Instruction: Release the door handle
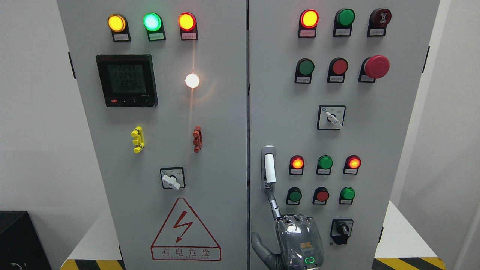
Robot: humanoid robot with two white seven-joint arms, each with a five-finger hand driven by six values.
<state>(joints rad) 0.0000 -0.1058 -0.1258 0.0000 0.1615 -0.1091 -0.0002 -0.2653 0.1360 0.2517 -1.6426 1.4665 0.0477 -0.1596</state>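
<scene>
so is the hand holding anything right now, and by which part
Nothing is grasped. The right hand sits below the door handle, with one extended finger reaching up to the handle's lower end; no fingers wrap around it.

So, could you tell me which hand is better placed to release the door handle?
The right hand: it reaches up to the lower end of the door handle, while the left hand is out of view.

A white counter (403,232) carries the grey electrical cabinet (225,112), which stands upright on it and hides most of its top. Bare white surface shows on either side of the cabinet, and yellow-and-black hazard striping (408,263) runs along the counter's front edge.
</scene>
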